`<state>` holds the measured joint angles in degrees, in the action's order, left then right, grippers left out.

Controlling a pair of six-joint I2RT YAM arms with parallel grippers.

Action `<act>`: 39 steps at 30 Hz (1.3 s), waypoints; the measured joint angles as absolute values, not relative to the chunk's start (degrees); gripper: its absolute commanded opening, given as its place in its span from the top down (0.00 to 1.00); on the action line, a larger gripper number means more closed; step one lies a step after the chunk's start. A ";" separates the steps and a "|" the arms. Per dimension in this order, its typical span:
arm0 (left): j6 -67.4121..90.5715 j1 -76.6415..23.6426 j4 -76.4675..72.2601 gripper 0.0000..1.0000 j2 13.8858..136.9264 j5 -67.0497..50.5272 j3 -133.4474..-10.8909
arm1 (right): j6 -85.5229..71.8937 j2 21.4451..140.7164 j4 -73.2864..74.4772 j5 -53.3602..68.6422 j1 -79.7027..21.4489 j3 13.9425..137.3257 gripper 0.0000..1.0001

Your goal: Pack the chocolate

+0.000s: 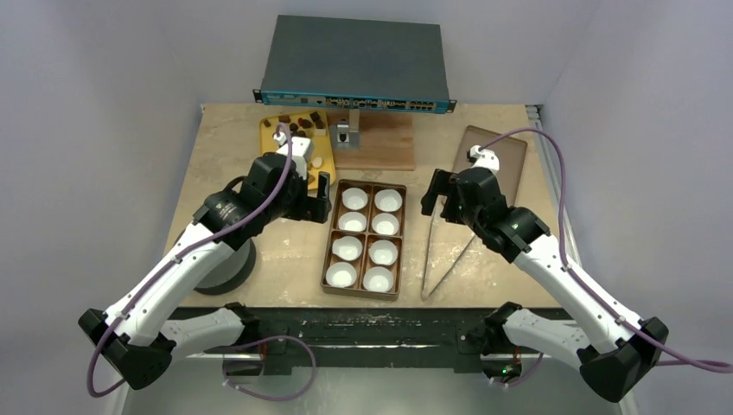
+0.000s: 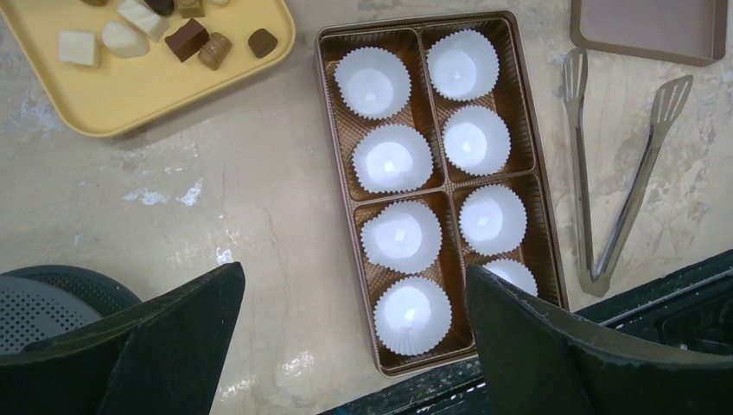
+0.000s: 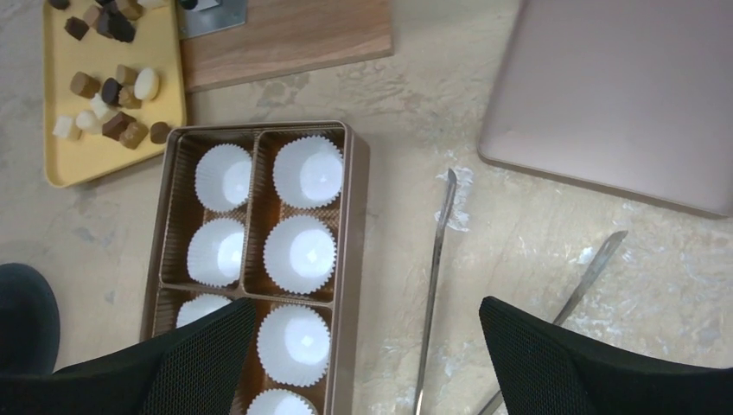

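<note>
Lying in a loose group on the yellow tray (image 1: 270, 134), the chocolate (image 1: 298, 124) shows dark, tan and pale pieces, at about 11 o'clock from the brown box (image 1: 364, 235). The box holds eight white paper cups (image 1: 386, 201). The left gripper (image 2: 353, 285) hangs beside the far end of the box with its fingers spread wide, gripping nothing. The right gripper (image 3: 367, 307) is also wide apart and holds nothing. Metal tongs (image 2: 583, 181) lie at 3 o'clock of the box, the flat lid (image 1: 501, 156) at 2 o'clock.
</note>
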<state>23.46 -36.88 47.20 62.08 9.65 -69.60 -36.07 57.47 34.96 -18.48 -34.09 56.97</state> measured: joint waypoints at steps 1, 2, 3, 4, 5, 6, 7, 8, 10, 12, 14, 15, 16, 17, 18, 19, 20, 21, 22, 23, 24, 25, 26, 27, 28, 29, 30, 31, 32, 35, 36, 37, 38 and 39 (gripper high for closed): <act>23.46 -36.88 47.27 0.00 61.98 9.74 -69.41 | -36.47 57.45 35.64 -18.90 -34.09 56.97 0.01; 23.46 -36.88 47.27 0.00 61.89 9.85 -69.21 | -36.84 57.36 36.23 -19.31 -34.09 56.97 0.01; 23.46 -36.88 47.27 0.00 61.78 10.00 -69.10 | -37.28 57.28 36.75 -19.92 -34.09 56.97 0.01; 23.46 -36.88 47.27 0.00 61.69 10.26 -68.99 | -37.85 57.17 37.28 -20.23 -34.09 56.97 0.01; 23.49 -36.88 47.31 0.00 61.60 10.55 -68.97 | -38.13 57.06 37.47 -20.34 -34.09 56.93 0.01; 23.49 -36.88 47.35 0.00 61.52 10.92 -68.97 | -38.65 56.88 37.67 -20.49 -34.09 56.71 0.01; 23.53 -36.88 47.35 0.00 61.47 11.18 -68.97 | -39.48 56.51 37.95 -20.71 -34.15 56.10 0.01; 23.57 -36.88 47.42 0.00 61.45 11.38 -68.97 | -40.16 56.21 38.19 -20.97 -34.26 55.46 0.01; 23.68 -36.88 47.53 0.00 61.43 11.77 -68.97 | -41.91 55.51 38.87 -21.58 -34.79 53.23 0.01; 24.10 -36.88 47.59 0.00 61.34 11.99 -68.90 | -43.86 55.02 39.59 -21.58 -35.53 50.76 0.01; 24.51 -36.88 47.51 0.00 60.93 12.05 -68.49 | -45.87 54.63 39.81 -21.58 -36.42 48.18 0.01; 24.56 -36.88 47.46 0.00 60.62 12.14 -68.20 | -46.63 54.57 39.90 -21.58 -36.77 47.24 0.01; 24.58 -36.88 47.44 0.00 60.29 12.21 -67.90 | -47.68 54.59 39.81 -21.58 -37.36 45.95 0.01; 24.60 -36.88 47.53 0.00 59.99 12.27 -67.72 | -48.45 54.72 39.86 -21.58 -37.82 45.08 0.01; 24.67 -36.88 47.59 0.00 59.77 12.36 -67.66 | -49.39 54.92 39.81 -21.58 -38.48 44.10 0.01; 24.73 -36.88 47.59 0.00 59.59 12.45 -67.64 | -50.28 55.22 39.77 -21.58 -39.18 43.29 0.01; 24.75 -36.88 47.59 0.00 59.44 12.47 -67.59 | -51.13 55.64 39.55 -21.58 -39.90 42.54 0.01; 24.82 -36.88 47.64 0.00 59.24 12.51 -67.57 | -51.92 56.10 39.38 -21.58 -40.53 41.95 0.01; 24.91 -36.88 47.64 0.00 59.13 12.53 -67.57 | -52.64 56.62 39.27 -21.58 -41.01 41.45 0.01; 24.95 -36.88 47.62 0.00 59.02 12.60 -67.55 | -53.43 57.10 39.11 -21.58 -41.45 40.95 0.01; 24.97 -36.86 47.53 0.00 58.87 12.64 -67.37 | -54.06 57.45 38.96 -21.58 -41.71 40.51 0.01; 24.99 -36.77 47.46 0.00 58.67 12.67 -67.09 | -54.76 57.74 38.61 -21.58 -41.98 39.97 0.01; 25.02 -36.77 47.51 0.00 58.54 12.67 -66.78 | -55.68 57.95 38.06 -21.56 -42.15 39.07 0.01; 25.06 -36.75 47.66 0.00 58.50 12.64 -66.59 | -56.27 58.13 37.74 -21.56 -42.35 38.39 0.01; 25.08 -36.71 47.66 0.00 58.50 12.64 -66.46 | -56.99 58.37 37.26 -21.54 -42.48 37.45 0.01; 25.12 -36.69 47.59 0.00 58.50 12.62 -66.28 | -57.67 58.81 36.95 -21.54 -42.61 36.67 0.01; 25.12 -36.58 47.62 0.00 58.50 12.58 -66.08 | -58.33 59.48 36.75 -21.54 -42.74 36.05 0.01; 25.12 -36.42 47.68 0.00 58.52 12.43 -65.95 | -59.05 60.42 36.75 -21.56 -42.78 35.73 0.01; 25.15 -36.38 47.68 0.00 58.54 12.36 -65.84 | -59.68 61.36 36.69 -21.56 -42.87 35.57 0.01; 25.17 -36.12 47.68 0.00 58.65 12.12 -65.76 | -61.06 63.20 35.66 -21.56 -43.03 34.96 0.01; 25.23 -36.07 47.66 0.00 58.72 11.97 -65.76 | -61.41 63.57 35.11 -21.56 -43.05 34.57 0.01; 25.43 -36.05 47.66 0.00 58.81 11.88 -65.76 | -61.71 63.92 34.61 -21.56 -43.09 34.11 0.01; 25.58 -36.01 47.66 0.00 59.00 11.70 -65.76 | -61.98 64.45 34.20 -21.58 -43.09 33.67 0.01; 25.78 -36.01 47.66 0.00 59.18 11.62 -65.76 | -62.11 64.93 33.89 -21.58 -43.09 33.45 0.01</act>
<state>25.78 -36.01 47.66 59.18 11.62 -65.76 -62.11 64.93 33.89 -21.58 -43.09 33.45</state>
